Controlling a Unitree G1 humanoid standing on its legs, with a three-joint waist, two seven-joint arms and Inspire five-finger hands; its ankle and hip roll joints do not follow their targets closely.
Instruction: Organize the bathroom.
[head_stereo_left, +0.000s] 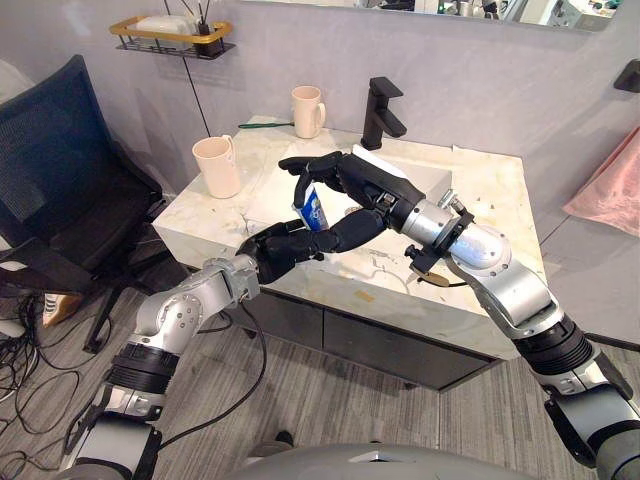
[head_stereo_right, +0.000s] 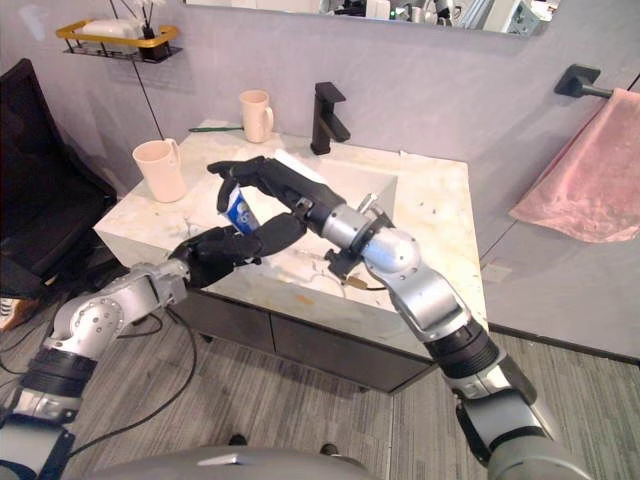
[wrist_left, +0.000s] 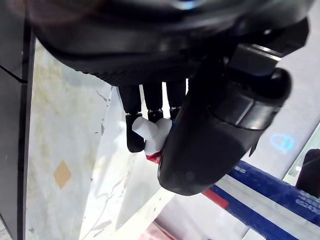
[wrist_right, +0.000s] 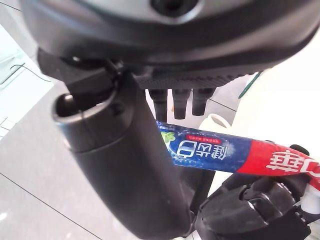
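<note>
A blue, red and white toothpaste tube (head_stereo_left: 314, 208) is held upright above the marble counter's front left part, between both hands. My right hand (head_stereo_left: 345, 176) reaches in from the right, its fingers and thumb open around the tube's upper end (wrist_right: 210, 150). My left hand (head_stereo_left: 295, 243) comes up from the lower left and pinches the white cap (wrist_left: 150, 132) at the tube's lower end between thumb and fingers. The left hand (wrist_right: 250, 210) sits just under the tube's red part in the right wrist view.
A pale pink cup (head_stereo_left: 218, 165) stands at the counter's left edge, with a second cup (head_stereo_left: 307, 110) and a green toothbrush (head_stereo_left: 265, 125) behind it. The black faucet (head_stereo_left: 382, 110) rises behind the sink basin (head_stereo_left: 425, 178). An office chair (head_stereo_left: 60, 160) is on the left, a pink towel (head_stereo_right: 590, 170) on the right.
</note>
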